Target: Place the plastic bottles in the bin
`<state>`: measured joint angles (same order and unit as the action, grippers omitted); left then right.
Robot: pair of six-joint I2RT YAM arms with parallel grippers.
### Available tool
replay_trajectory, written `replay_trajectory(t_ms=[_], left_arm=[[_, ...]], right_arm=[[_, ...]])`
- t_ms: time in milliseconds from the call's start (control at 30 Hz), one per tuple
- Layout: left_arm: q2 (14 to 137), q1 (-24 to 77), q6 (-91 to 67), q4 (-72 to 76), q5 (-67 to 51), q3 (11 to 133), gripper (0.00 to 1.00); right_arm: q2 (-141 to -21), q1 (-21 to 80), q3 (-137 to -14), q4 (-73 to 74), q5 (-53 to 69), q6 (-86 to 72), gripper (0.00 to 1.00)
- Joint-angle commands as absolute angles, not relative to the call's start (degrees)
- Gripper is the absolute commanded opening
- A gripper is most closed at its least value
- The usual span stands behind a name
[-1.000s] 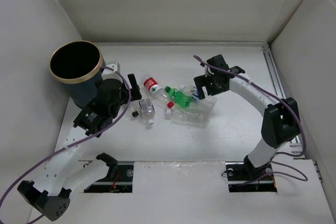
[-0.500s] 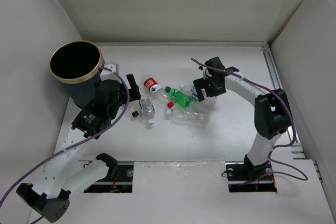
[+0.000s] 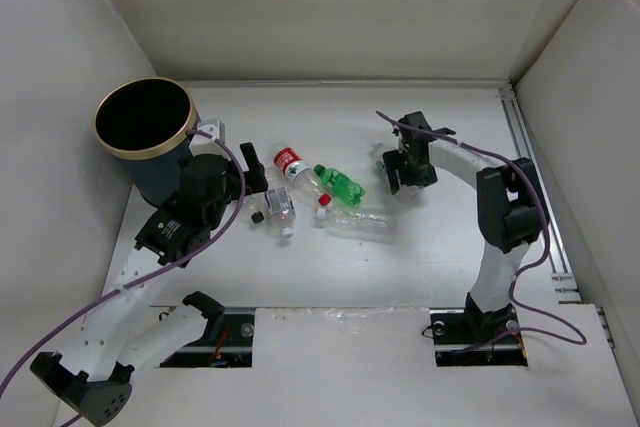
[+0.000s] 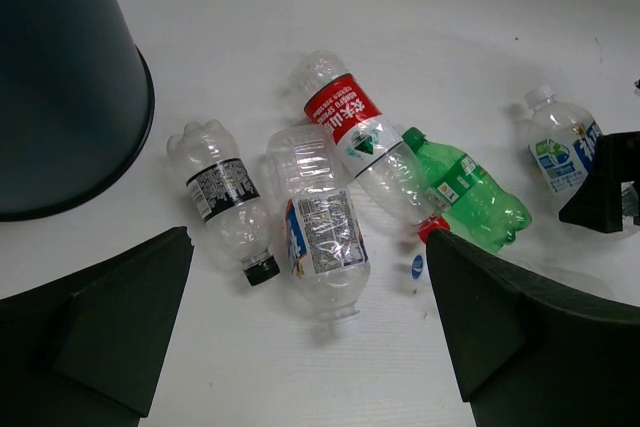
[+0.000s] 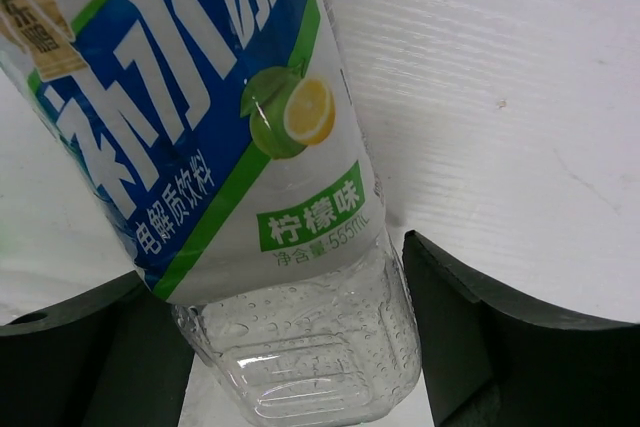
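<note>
Our right tool [image 5: 290, 347] straddles the blue-labelled bottle [image 5: 200, 127] at three o'clock, bound for the bin [image 3: 155, 175] at ten o'clock, though we cannot tell if it's clenched; our left tool [image 4: 310, 347] hangs released.

Five plastic bottles [image 4: 322, 232] flat near the navy bin [image 4: 60, 77]

White table [image 3: 440, 247], bare white surface. Plain white walls on 3 sides: back wall [image 3: 320, 17] at 12 o'clock, left wall [image 3: 50, 167] at 9, right wall [image 3: 600, 97] at 3. Metal rail [image 3: 527, 162] runs along the table edge at 3 o'clock. Small white bracket [image 3: 214, 128] at 10 o'clock. 2 dark cut-outs in the near board, at 7 [image 3: 230, 332] and 5 [image 3: 480, 347]. Crinkled clear film [image 3: 350, 319] at 6 o'clock between them.
</note>
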<state>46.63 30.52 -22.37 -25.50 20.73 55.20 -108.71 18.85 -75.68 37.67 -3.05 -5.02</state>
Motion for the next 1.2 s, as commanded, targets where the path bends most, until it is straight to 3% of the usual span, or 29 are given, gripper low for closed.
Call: replay_trajectory(t_ms=[0,33,67,100,367,667,900,1100,1133,1167], left_arm=[[46.3,30.5,-22.1,-23.4,20.5,54.9,1.00],[46.3,30.5,-22.1,-23.4,20.5,54.9,1.00],[46.8,30.5,-22.1,-23.4,20.0,54.9,1.00],[46.8,30.5,-22.1,-23.4,20.0,55.5,1.00],[56.6,30.5,-23.6,-22.2,5.7,66.8,1.00],[70.1,33.2,-28.5,6.3,-26.3,71.4,1.00],[80.2,33.2,-29.7,10.5,-31.3,80.2,1.00],[81.8,33.2,-30.9,11.8,-28.5,80.8,1.00],[81.8,33.2,-30.9,11.8,-27.9,80.8,0.98],[81.8,33.2,-30.2,11.0,-27.9,80.8,0.80]], right_arm=[[-109.8,18.5,-77.6,36.6,-5.8,-7.6,0.51],[-109.8,17.7,-77.6,36.7,-5.8,-8.4,0.38],[-109.8,17.1,-78.3,37.3,-5.8,-9.0,0.04],[-109.8,16.1,-78.3,37.4,-5.8,-10.6,0.00],[-91.9,12.6,-75.3,32.3,9.5,-15.4,0.00],[-76.2,17.1,-68.9,17.9,40.7,-21.3,0.00],[-72.6,24.5,-70.8,14.9,41.2,-23.6,0.00],[-73.8,28.1,-74.9,14.8,41.7,-24.3,0.00],[-73.8,28.6,-74.9,14.1,41.7,-24.3,0.00],[-73.8,28.7,-74.9,14.1,41.1,-25.0,0.00]])
